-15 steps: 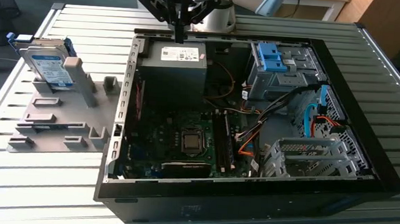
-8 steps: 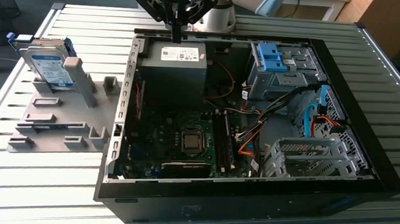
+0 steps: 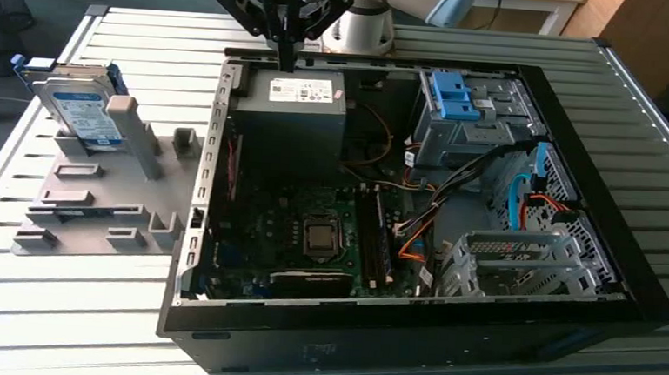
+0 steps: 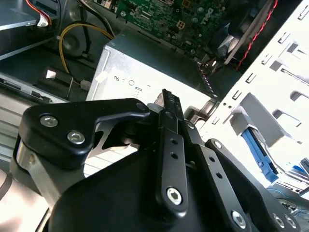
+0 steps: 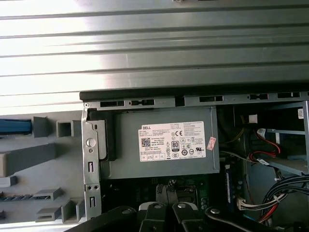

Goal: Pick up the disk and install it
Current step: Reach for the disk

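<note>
Black gripper (image 3: 286,61), fingers pressed together with nothing between them (they read as one thin bar in the exterior view, and the same in the second wrist view (image 4: 166,96)). It hangs over the back rim of the open computer case (image 3: 611,222), tip just above the dark-grey box (image 3: 292,120) with the white sticker.

The disk (image 3: 81,109) is not in hand. It stands on edge, leaning, in the grey holder (image 3: 89,203) on the slatted table (image 3: 71,311), at the exterior view's left. It is outside the case and well apart from the gripper.

Judgement: the step in hand is the pick, hardly begun. Done well, the fingers would part before any descent and come in over the disk's upper edge, clear of the upright post (image 3: 129,131) just beside it. They would close across the flat faces (not the blue rails). The lift would follow the lean so the disk does not bind.

Hard to make out:
- The disk's foot is hidden behind the post, so I cannot tell how it seats.
- A blue strip (image 5: 14,126) cut off at the edge of the first wrist view may be one of its rails; I cannot say.
- Which bay suits the disk is not evident. The blue latch piece (image 3: 454,95) and the pale cage (image 3: 528,265) both stand inside the case.
</note>
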`<state>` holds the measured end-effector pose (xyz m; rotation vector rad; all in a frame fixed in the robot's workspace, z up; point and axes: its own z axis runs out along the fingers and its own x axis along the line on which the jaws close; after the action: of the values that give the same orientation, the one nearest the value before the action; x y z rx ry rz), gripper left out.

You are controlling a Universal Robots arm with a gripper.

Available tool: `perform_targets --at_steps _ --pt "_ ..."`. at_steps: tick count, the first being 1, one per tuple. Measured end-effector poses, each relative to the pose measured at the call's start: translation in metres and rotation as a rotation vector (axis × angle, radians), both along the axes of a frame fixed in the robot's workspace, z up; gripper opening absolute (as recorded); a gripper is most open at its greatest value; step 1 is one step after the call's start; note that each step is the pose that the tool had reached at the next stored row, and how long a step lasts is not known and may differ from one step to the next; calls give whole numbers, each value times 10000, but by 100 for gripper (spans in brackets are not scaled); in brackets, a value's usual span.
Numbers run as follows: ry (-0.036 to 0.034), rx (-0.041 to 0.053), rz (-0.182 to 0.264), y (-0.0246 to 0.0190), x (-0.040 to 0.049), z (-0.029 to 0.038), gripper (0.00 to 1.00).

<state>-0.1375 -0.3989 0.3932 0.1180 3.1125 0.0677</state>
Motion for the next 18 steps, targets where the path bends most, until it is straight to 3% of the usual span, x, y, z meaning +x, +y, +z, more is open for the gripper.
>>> perform_targets --at_steps 18 --pt "0 -1 0 0 -129 -5 11"
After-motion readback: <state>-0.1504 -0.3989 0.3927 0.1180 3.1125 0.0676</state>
